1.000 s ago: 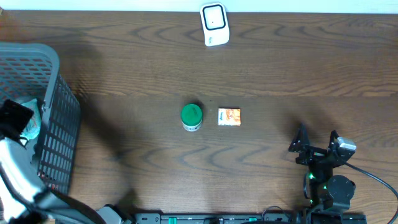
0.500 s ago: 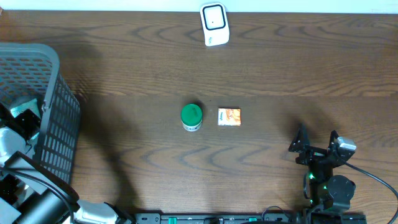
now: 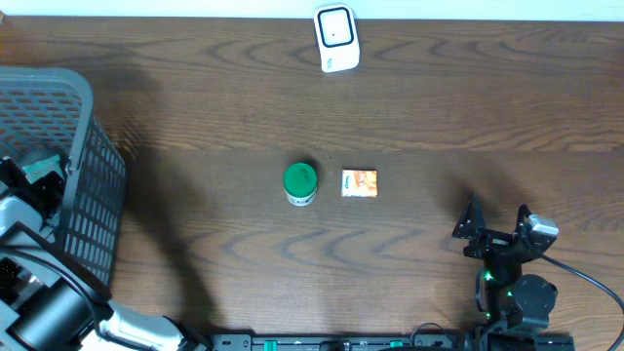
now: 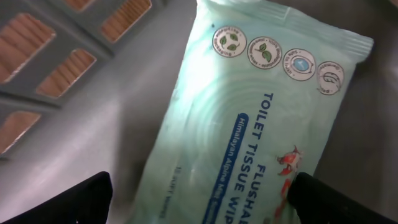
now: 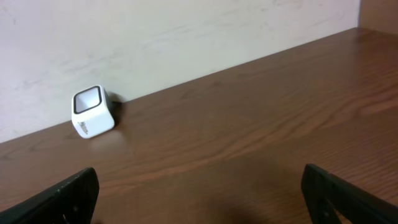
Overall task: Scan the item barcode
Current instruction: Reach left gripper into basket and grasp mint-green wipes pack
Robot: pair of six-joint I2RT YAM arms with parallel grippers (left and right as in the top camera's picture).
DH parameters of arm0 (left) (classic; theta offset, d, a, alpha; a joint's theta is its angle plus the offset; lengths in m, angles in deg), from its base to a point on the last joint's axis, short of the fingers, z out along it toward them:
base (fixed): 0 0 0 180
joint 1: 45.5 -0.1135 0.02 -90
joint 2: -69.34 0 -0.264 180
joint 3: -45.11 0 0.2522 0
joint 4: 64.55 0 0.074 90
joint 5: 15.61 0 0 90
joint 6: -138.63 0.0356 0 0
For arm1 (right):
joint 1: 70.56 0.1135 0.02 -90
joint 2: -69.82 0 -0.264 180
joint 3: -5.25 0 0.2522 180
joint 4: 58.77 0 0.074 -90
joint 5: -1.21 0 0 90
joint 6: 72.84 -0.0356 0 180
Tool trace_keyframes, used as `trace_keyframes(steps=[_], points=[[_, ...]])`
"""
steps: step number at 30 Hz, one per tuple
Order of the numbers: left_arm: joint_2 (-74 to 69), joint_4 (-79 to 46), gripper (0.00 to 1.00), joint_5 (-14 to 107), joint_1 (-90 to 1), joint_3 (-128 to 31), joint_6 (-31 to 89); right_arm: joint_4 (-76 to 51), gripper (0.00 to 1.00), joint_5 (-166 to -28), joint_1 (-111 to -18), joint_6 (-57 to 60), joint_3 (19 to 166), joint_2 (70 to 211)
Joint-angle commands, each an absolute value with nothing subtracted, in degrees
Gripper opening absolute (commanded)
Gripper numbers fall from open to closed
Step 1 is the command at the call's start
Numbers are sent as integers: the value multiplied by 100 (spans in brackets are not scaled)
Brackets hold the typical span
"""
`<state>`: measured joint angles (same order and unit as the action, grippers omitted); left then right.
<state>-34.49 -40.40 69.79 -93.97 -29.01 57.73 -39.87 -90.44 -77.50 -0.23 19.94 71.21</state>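
Overhead: the scanner sits top centre, the green-lidded jar and orange packet mid-frame, and your right gripper lower right, jaws wide and empty.
Left wrist: your left gripper gapes above the wipes pack lying in the basket; a skewed pinch could crumple its soft film.
Right wrist: the scanner is at far left; show it the wrong face and nothing reads.
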Motion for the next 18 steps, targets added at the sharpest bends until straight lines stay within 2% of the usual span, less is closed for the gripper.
trace_keyframes(steps=[1,7,8,11,14,18], points=[[-3598,-4090,93,6846,-9390,-3006,5937,-3965,99,-9037,-7722,-40,1985,7103],[-3755,-4169,93,6841,-9390,-3006,5954,-3965,99,-9037,-7722,-40,1985,7103],[-3819,-4151,87,6841,-9390,-3006,5952,-3965,99,-9035,-7722,-40,1985,7103],[-3998,-4079,58,6848,-9390,-3002,5943,-3965,99,-9035,-7722,-40,1985,7103],[-3924,-4081,47,6850,-9392,-3021,5620,-3965,99,-9037,-7722,-40,1985,7103],[-3471,-4003,45,6839,-9392,-3148,4733,-3965,99,-9035,-7722,-40,1985,7103]])
